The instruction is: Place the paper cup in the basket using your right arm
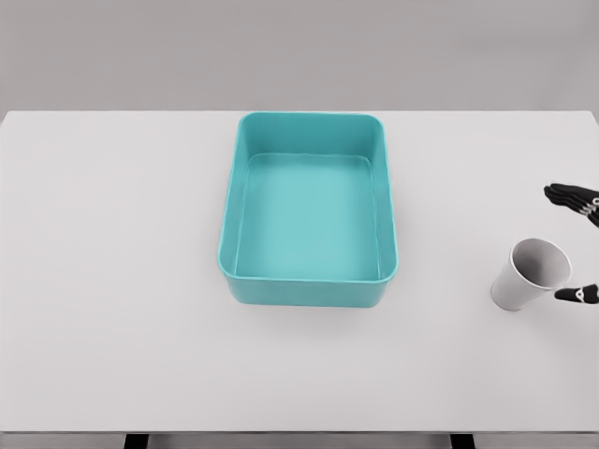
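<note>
A white paper cup point(529, 274) stands upright on the white table at the right, its open mouth facing up. My right hand point(578, 245) comes in at the right edge; only its black fingertips point(571, 197) and thumb tip point(580, 295) show, spread on either side of the cup's rim without closing on it. A teal rectangular basket point(309, 289) sits in the middle of the table with nothing inside it. The left arm is out of view.
The white table point(112, 281) spans the whole view, its front edge near the bottom of the picture. Bare tabletop lies between the basket and the cup.
</note>
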Robot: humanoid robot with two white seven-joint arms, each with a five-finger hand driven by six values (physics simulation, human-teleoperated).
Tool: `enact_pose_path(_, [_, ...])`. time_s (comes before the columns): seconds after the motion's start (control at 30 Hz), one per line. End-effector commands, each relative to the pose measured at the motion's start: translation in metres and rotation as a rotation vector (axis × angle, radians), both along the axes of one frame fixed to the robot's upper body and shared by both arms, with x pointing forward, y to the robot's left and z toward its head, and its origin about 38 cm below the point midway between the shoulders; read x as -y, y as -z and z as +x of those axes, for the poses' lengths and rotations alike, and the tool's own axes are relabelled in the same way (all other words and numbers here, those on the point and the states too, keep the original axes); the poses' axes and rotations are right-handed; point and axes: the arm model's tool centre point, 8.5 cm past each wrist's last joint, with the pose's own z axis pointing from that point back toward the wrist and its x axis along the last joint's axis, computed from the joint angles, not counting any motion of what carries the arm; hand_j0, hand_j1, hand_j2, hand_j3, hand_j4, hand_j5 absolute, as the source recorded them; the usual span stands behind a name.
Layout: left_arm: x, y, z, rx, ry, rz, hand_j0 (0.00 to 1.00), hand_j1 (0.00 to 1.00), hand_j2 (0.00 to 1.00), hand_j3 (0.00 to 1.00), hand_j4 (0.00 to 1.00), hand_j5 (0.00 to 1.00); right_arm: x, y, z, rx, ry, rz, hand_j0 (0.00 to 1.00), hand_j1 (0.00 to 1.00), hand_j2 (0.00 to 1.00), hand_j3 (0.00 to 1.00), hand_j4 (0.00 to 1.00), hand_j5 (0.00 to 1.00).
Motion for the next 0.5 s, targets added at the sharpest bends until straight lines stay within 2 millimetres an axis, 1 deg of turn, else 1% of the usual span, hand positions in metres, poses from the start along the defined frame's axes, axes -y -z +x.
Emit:
enact_pose_path(0.0, [0.000,0.000,0.000,-0.001,0.000,0.000,1.00,1.00,1.00,1.00,1.00,1.00,0.005,0.008,0.000,-0.028,0.017,0.007,1.00,1.00,1.00,1.00,1.00,1.00])
enact_pose_path(0.1, [0.000,0.000,0.000,0.000,0.000,0.000,1.00,1.00,1.00,1.00,1.00,1.00,0.008,0.016,0.000,-0.062,0.037,0.011,1.00,1.00,1.00,1.00,1.00,1.00])
enact_pose_path(0.47, [0.000,0.000,0.000,-0.001,0.000,0.000,1.00,1.00,1.00,1.00,1.00,1.00,0.014,0.024,0.006,-0.190,0.105,-0.010,1.00,1.00,1.00,1.00,1.00,1.00])
